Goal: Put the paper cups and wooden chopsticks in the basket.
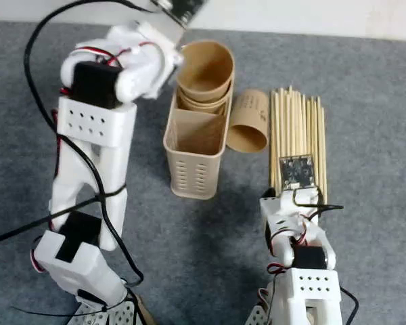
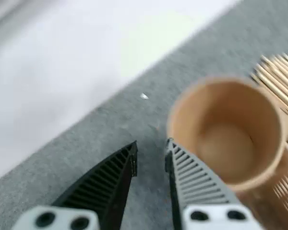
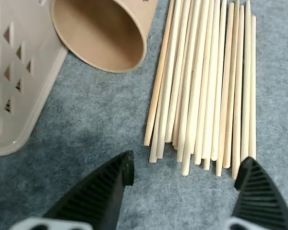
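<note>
A beige slotted basket [image 1: 196, 169] stands mid-table, with stacked paper cups [image 1: 204, 68] upright in its far compartment. Another paper cup [image 1: 249, 122] lies on its side just right of the basket. Right of that cup lies a bundle of wooden chopsticks [image 1: 298, 128]. My left gripper [image 2: 151, 153] hangs slightly open beside the top cup [image 2: 225, 134], with nothing between its fingers. My right gripper [image 3: 186, 170] is wide open over the near ends of the chopsticks [image 3: 206, 81], and the lying cup [image 3: 101, 33] is off to one side of it.
Grey carpet-like cloth covers the table. A pale wall or strip [image 1: 311, 13] runs along the far edge behind the basket. The basket's near compartment [image 1: 197, 132] holds nothing. The left arm [image 1: 95, 128] stands left of the basket.
</note>
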